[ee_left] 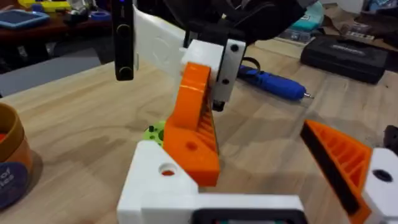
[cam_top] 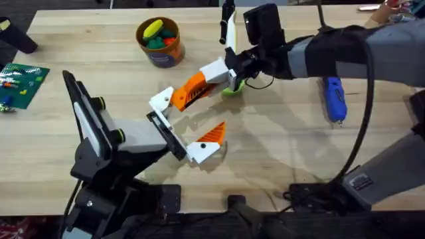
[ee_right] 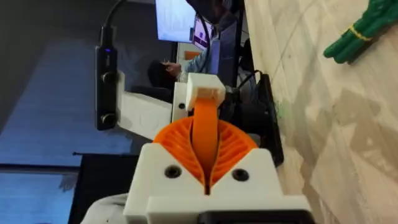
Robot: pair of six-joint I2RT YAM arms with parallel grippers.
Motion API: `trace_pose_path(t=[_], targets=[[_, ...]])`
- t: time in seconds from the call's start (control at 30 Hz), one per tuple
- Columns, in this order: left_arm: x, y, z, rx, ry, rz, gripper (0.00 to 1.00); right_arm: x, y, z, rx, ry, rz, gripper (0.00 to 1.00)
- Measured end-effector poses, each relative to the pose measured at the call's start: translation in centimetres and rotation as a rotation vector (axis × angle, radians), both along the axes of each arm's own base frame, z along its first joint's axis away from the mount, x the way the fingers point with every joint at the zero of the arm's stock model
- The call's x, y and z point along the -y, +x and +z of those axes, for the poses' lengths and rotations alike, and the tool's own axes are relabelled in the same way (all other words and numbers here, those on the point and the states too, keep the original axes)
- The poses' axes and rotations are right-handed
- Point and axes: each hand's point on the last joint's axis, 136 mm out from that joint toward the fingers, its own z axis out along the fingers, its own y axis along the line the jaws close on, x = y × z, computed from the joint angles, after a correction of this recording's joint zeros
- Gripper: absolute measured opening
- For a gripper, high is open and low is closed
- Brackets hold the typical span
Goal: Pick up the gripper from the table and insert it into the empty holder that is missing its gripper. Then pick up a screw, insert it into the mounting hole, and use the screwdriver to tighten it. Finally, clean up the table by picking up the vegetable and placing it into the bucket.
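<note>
My right gripper (cam_top: 228,68) is shut on the gripper (cam_top: 192,87), an orange wedge, and holds it tilted over the table (cam_top: 285,146). In the left wrist view the wedge's (ee_left: 196,127) lower end rests against the holder (ee_left: 155,183), just beside its small hole. The holder (cam_top: 162,101) is one side of my left gripper (cam_top: 188,121), which stands open; the other side carries its own orange wedge (cam_top: 211,135). The lime-green screw holder lies under the right gripper. Right of it lies the blue screwdriver (cam_top: 335,98). The orange bucket (cam_top: 160,42) stands at the back.
The bucket holds a yellow toy (cam_top: 153,28) and a dark green toy (cam_top: 159,41). A green brick board (cam_top: 21,83) lies at the left edge. Another dark green toy (ee_right: 364,28) lies on the wood in the right wrist view. A black case (ee_left: 348,56) sits behind the screwdriver.
</note>
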Motion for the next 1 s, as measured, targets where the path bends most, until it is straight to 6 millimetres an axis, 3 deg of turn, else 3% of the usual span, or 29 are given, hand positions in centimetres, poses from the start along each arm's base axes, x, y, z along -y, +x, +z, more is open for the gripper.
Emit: trace_pose_path(t=[1.0], targets=[[-1.0, 1.0, -0.1, -0.012, -0.004, 0.076, 0.990, -1.7, -0.1, -0.2, 0.082, -0.037, -0.049, 0.023]])
